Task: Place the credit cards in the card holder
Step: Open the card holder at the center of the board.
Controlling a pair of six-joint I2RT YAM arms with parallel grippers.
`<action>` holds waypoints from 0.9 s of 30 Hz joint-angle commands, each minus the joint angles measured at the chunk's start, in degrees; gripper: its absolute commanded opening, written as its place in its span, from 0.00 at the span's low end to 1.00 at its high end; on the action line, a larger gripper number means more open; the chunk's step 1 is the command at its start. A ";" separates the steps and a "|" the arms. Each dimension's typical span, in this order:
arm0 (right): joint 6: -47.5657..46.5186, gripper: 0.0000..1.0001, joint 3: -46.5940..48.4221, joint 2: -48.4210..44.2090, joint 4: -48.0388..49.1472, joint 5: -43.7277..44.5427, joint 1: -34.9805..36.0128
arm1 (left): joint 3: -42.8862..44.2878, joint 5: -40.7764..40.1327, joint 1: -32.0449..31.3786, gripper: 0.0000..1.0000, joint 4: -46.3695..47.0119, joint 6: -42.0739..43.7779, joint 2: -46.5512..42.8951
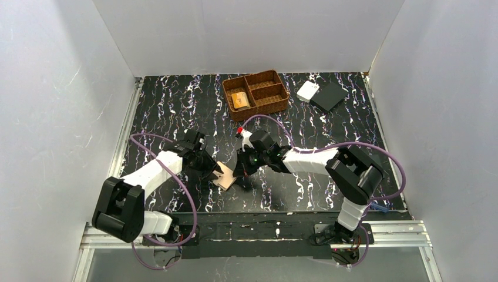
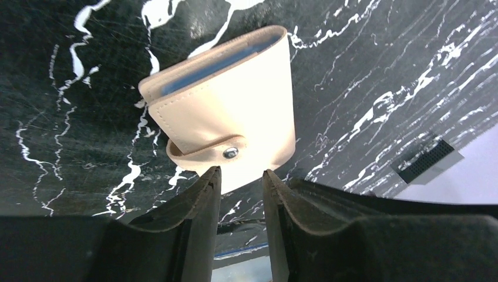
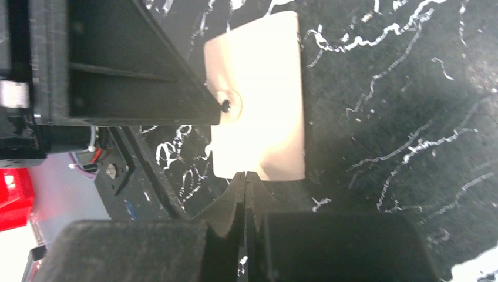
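Near the front edge of the worktop (image 1: 176, 106), roughly midway between the two arm bases, the card holder (image 1: 225, 176) lies flat and folded shut. Its tan outer face is up and a snap strap (image 2: 226, 154) is fastened across the fold. A strip of blue lining shows at the far edge in the left wrist view.

The left gripper (image 1: 214, 170) comes in from the left. Its fingers (image 2: 202, 200) stand apart with a clear gap, and the strap edge of the card holder (image 2: 235, 111) sits right at that gap. Whether the tips touch it cannot be told.

The right gripper (image 1: 241, 175) comes in from the opposite side. Its fingers are pressed together with nothing seen between them, and the tips (image 3: 245, 176) sit at the edge of the card holder (image 3: 258, 100).

The credit cards (image 1: 239, 100), orange, lie in the left compartment of the woven basket (image 1: 265, 109) at the far middle of the worktop, well apart from the card holder. Toward the far right corner a white piece (image 1: 307, 90) lies just beside a black square (image 1: 328, 97).
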 commanded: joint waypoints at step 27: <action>1.94 0.01 -2.08 8.83 8.74 -1.00 0.11 | 20.38 -24.59 -7.69 0.39 -26.53 -5.98 20.62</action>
